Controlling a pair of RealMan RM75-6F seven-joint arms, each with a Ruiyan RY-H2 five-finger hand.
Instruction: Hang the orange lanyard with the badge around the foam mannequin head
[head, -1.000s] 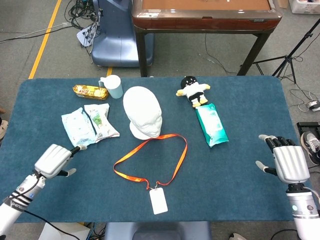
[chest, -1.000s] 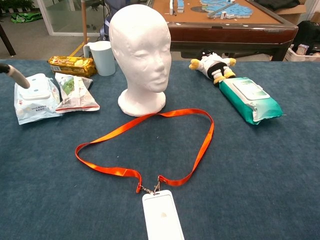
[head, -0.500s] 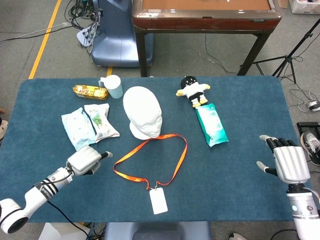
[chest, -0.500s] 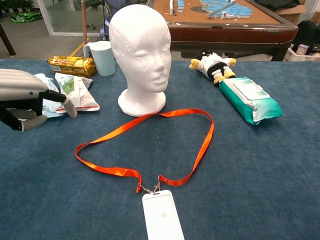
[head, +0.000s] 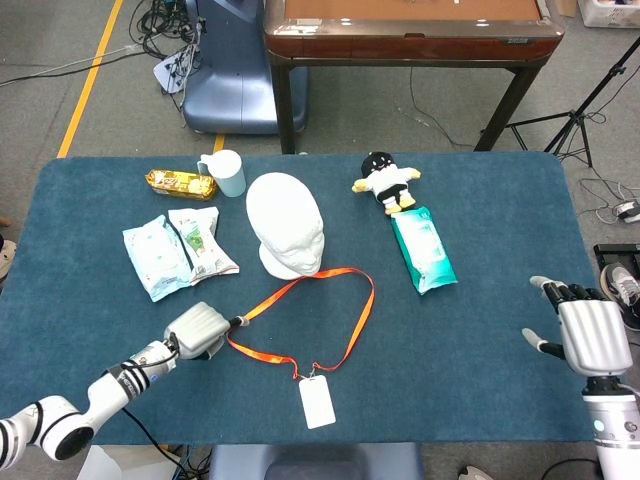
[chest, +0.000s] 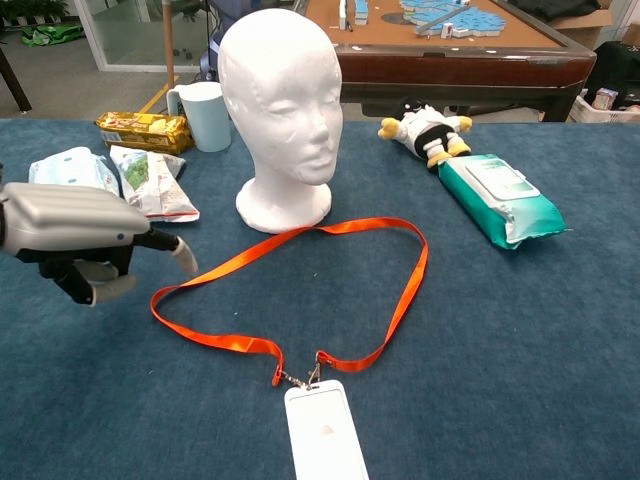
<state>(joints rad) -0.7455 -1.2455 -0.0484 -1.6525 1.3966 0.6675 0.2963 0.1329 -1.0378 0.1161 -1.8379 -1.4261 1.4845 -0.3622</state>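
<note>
The orange lanyard (head: 258, 312) (chest: 400, 290) lies in a flat loop on the blue table, its white badge (head: 317, 402) (chest: 325, 435) at the near end. The white foam mannequin head (head: 287, 237) (chest: 280, 110) stands upright just behind the loop's far edge. My left hand (head: 203, 329) (chest: 85, 240) hovers by the loop's left end, holding nothing, one finger stretched toward the strap, the others curled under. Whether it touches the strap I cannot tell. My right hand (head: 585, 332) stays open at the table's right edge, far from the lanyard; the chest view does not show it.
Two wipe packets (head: 180, 250) lie left of the head, with a gold snack pack (head: 180, 182) and a pale cup (head: 226, 172) behind them. A plush toy (head: 385, 182) and a green wipes pack (head: 422, 250) sit to the right. A brown table (head: 405, 30) stands beyond.
My left hand has travelled rightward and down from the table's left edge to the left end of the lanyard loop. The right hand has drifted slightly right and back.
</note>
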